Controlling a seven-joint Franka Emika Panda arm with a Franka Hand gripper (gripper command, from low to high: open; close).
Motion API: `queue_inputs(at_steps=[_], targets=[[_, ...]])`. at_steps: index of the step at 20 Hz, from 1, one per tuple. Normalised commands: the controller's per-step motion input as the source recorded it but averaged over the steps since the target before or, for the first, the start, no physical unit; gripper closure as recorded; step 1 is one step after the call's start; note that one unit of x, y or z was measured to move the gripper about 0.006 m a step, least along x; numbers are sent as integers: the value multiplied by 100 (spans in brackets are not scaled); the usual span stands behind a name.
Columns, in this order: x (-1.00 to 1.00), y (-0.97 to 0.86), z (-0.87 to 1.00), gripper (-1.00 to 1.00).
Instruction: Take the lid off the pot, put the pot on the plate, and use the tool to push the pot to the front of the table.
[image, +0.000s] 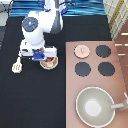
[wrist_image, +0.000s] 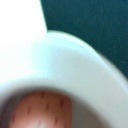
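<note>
We look steeply down on a large flat black desk (image: 30, 95), with a reddish-brown stove counter (image: 95, 85) filling the lower right of the exterior view and blue striping along the top edge. The white arm reaches down from the top of the frame, and its pincer (image: 37, 54) hangs low at the left of centre, right at the left edge of the small round pink-tan pot (image: 50, 62). We cannot tell whether it grips anything.

The pot shows reddish pieces inside and appears to sit within a pale rim that may be the cream-beige plate (image: 54, 66), though we cannot separate the two with certainty. The small round pink lid (image: 81, 50) is off the pot: it lies on the stove counter, at that counter's upper left, beside the black round burners (image: 103, 51), well apart from the pot. The small cream-beige spatula (image: 18, 65) lies on the black desk to the left of the pincer, near it but apart. A large grey sink basin with a tap occupies the lower part of the counter.

The wrist view gives what the exterior view cannot: a close look at a thick cream-white curved rim (wrist_image: 85, 75) with a reddish speckled piece (wrist_image: 42, 112) inside it, and dark desk (wrist_image: 95, 20) beyond. It shows none of the stove, lid or spatula.
</note>
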Motion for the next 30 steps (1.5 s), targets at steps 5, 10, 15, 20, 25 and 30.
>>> queue_inputs(at_steps=[5,10,15,20,25,30], targets=[[-7,-38,96,-100],[-3,-98,52,-100],[-9,-100,23,-100],[-18,-100,4,-100],[-29,-90,-39,-100],[15,-46,-58,-100]])
